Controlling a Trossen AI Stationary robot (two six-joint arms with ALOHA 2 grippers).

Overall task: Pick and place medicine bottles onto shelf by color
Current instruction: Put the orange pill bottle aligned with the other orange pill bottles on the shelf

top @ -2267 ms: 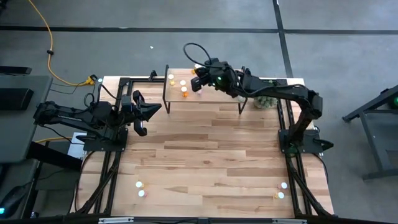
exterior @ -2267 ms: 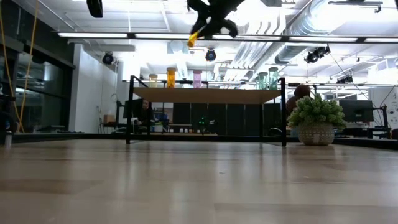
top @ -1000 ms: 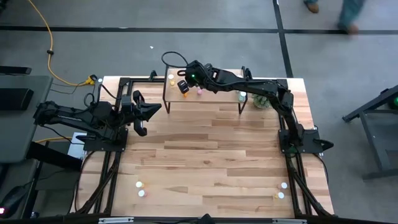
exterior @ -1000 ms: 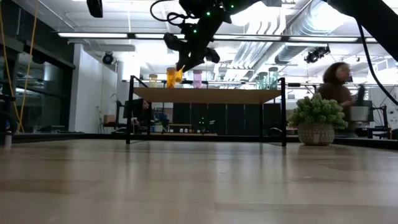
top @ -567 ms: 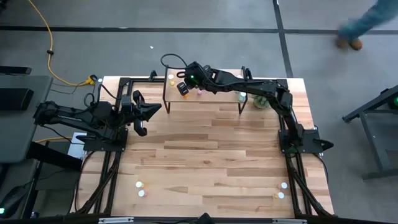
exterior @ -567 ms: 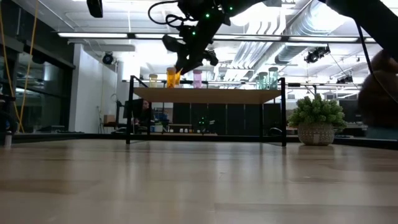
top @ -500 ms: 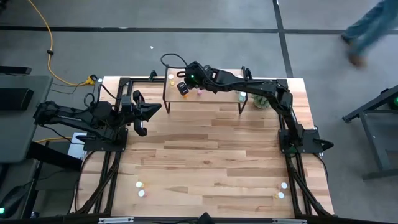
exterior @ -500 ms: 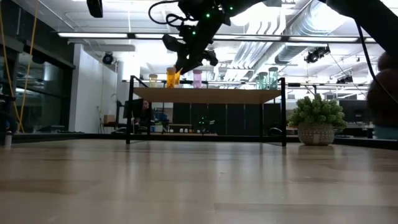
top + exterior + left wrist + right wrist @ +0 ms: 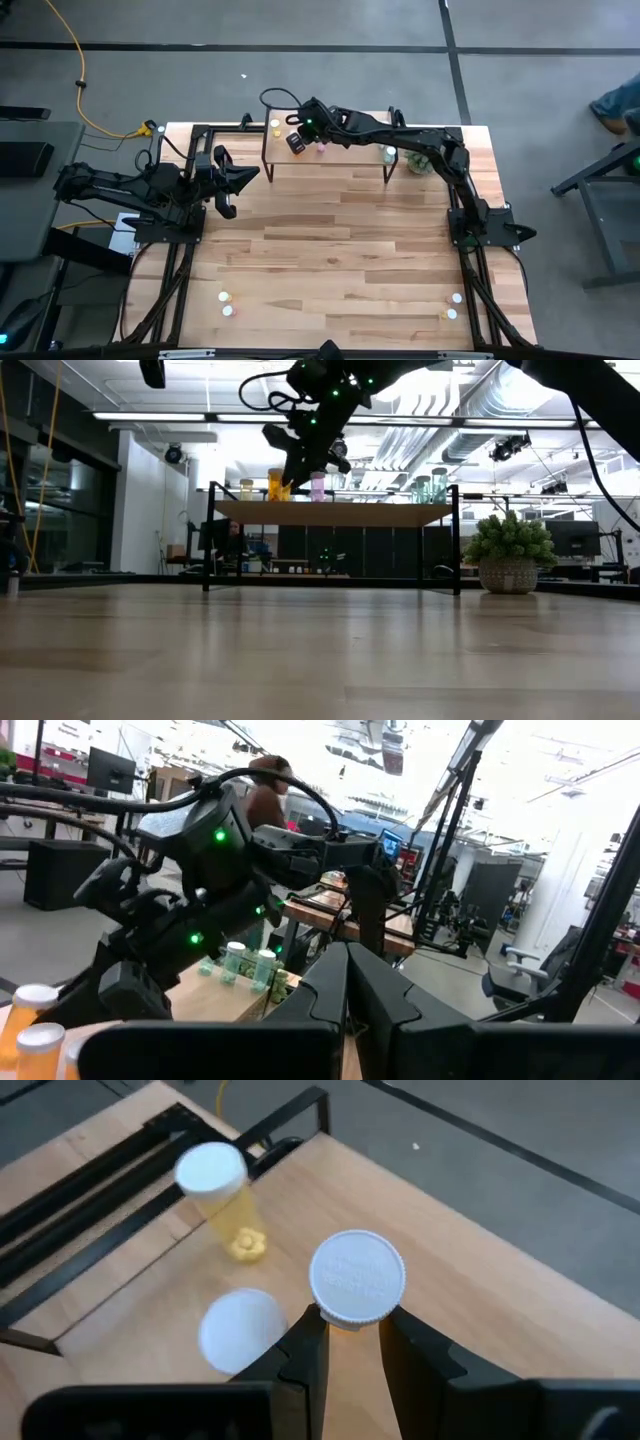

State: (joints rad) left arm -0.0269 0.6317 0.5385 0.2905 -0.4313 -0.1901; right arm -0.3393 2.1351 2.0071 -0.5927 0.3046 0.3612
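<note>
right gripper (image 9: 348,1342) grasping white-capped orange bottle (image 9: 357,1281) over light wood shelf (image 9: 470,1310) | left gripper (image 9: 238,180) clenched, empty, table's left side

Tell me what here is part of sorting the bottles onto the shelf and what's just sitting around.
Part of the job:
- shelf
- bottles already on the shelf
- orange bottle gripped in the right tool
- four bottles waiting at the table's near corners

Just lying about:
- potted plant
- yellow cable on the floor
</note>
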